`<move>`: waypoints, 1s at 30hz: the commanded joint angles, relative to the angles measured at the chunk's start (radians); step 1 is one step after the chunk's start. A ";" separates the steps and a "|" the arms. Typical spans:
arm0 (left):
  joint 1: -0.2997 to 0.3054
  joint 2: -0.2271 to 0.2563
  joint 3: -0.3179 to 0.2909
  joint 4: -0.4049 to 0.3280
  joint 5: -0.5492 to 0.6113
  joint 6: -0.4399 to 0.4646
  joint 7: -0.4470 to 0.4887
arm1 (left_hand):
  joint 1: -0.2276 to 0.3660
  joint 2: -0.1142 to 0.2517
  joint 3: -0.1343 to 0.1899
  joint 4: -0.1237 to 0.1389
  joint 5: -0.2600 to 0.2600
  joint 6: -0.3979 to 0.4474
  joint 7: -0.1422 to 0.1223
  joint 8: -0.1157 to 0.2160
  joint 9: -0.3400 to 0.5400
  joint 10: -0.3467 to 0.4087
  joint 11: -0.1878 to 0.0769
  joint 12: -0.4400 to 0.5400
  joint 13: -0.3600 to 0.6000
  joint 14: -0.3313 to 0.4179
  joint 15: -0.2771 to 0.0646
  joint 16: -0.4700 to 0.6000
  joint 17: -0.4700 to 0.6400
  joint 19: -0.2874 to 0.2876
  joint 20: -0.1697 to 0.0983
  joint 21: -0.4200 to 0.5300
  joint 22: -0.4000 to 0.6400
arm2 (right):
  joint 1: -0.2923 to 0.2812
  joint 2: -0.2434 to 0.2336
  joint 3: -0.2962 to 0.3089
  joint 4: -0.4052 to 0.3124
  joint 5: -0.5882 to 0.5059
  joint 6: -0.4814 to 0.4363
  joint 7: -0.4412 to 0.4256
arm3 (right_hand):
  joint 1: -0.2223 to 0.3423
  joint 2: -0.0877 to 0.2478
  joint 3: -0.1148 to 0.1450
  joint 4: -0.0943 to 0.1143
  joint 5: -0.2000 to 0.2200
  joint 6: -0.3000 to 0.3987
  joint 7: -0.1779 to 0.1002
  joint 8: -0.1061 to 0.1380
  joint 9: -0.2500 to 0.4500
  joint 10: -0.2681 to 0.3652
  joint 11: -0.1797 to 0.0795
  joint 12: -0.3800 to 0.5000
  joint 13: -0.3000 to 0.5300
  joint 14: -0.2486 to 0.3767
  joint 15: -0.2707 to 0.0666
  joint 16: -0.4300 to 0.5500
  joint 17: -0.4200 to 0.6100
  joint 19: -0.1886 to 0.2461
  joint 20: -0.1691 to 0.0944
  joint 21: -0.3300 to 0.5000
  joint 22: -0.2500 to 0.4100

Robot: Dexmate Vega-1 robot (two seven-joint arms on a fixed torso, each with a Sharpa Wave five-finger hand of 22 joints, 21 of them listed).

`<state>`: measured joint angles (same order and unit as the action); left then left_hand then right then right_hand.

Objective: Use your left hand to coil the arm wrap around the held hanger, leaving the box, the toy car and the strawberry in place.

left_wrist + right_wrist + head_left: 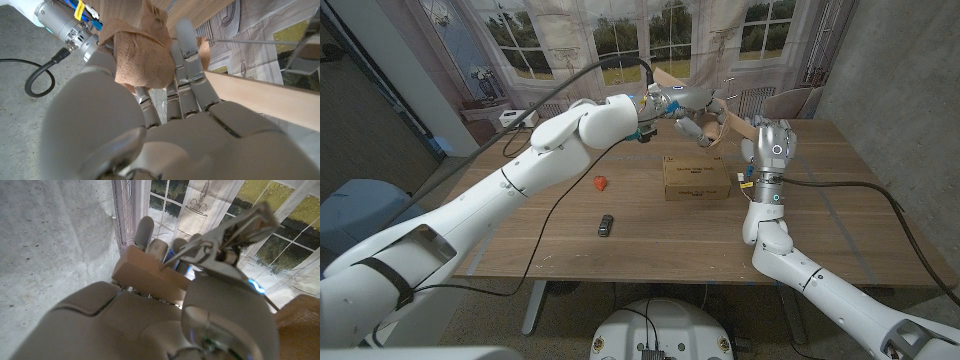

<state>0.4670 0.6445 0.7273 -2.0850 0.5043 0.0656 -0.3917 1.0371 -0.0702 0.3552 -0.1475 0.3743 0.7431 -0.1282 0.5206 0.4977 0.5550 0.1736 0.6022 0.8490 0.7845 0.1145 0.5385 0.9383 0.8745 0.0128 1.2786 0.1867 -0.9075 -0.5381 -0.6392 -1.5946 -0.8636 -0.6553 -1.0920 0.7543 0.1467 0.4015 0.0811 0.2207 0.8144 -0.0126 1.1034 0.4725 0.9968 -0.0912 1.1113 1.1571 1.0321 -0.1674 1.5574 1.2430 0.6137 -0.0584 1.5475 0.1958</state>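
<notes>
Left hand (688, 104) pinching tan arm wrap (142, 57) above box (696, 177); right hand (752, 140) clamping wooden hanger (150, 277). Wrap probably soft, limp, light: best gripped near free end.

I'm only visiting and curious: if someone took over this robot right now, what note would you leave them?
Right hand: raised over the table's far side, gripping the wooden hanger.
Left hand: up at the hanger, holding the tan arm wrap against it.
Box, strawberry and toy car sit on the table, apart from both hands.
Done: wrap brought to the hanger, winding apparently begun.
Left: finish coiling; how many turns are on is unclear. Leave the three table items alone.
</notes>
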 commanded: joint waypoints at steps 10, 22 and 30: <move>-0.025 -0.041 -0.065 0.099 -0.362 -0.065 -0.043 | 0.138 0.196 0.043 0.035 -0.036 0.085 0.098 -0.022 -0.008 0.339 -0.301 -0.010 0.007 0.423 -0.332 0.054 0.080 -0.170 -0.210 0.089 0.050 | 0.051 -0.018 -0.076 0.055 0.018 -0.037 0.010 | -0.012 0.012 0.000 -0.005 -0.004 -0.004 -0.003 -0.001 -0.008 0.000 -0.006 0.001 0.004 -0.007 -0.042 0.008 0.002 -0.005 -0.059 0.004 0.001; -0.009 -0.090 -0.110 0.217 -0.667 -0.142 -0.018 | 0.140 0.211 0.035 0.034 -0.056 0.085 0.104 -0.031 -0.011 0.342 -0.296 -0.014 0.010 0.403 -0.332 0.049 0.085 -0.192 -0.197 0.110 0.048 | 0.065 -0.026 -0.092 0.072 0.042 -0.036 0.003 | -0.013 0.013 -0.002 -0.005 -0.003 -0.003 -0.006 0.003 -0.007 0.001 -0.007 -0.002 -0.001 -0.008 -0.042 0.008 0.002 -0.006 -0.059 0.004 0.001; 0.004 -0.111 -0.130 0.240 -0.724 -0.159 0.074 | 0.142 0.218 0.033 0.032 -0.070 0.085 0.103 -0.036 -0.009 0.342 -0.297 -0.019 0.010 0.393 -0.332 0.039 0.077 -0.204 -0.196 0.123 0.042 | 0.073 -0.030 -0.104 0.094 0.050 -0.011 -0.022 | -0.013 0.013 -0.004 -0.005 -0.003 -0.006 -0.006 0.004 -0.006 -0.001 -0.008 -0.003 -0.003 -0.010 -0.042 0.008 0.002 -0.008 -0.060 0.004 0.001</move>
<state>0.4524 0.5708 0.6335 -1.9075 -0.0906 -0.0548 -0.4040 1.0370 -0.0702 0.3554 -0.1473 0.3101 0.7392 -0.1138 0.4895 0.4850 0.5745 0.1930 0.5864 0.8567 0.7866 0.1165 0.5838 1.0137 0.8745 0.0129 1.3945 0.2275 -0.8460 -0.5601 -0.7262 -1.5243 -0.8308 -0.6916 -1.0886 0.7458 0.1459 0.3973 0.0770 0.2207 0.8108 -0.0161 1.1034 0.4634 0.9931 -0.0948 1.1114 1.1577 1.0303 -0.1659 1.5608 1.2431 0.6120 -0.0565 1.5475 0.1958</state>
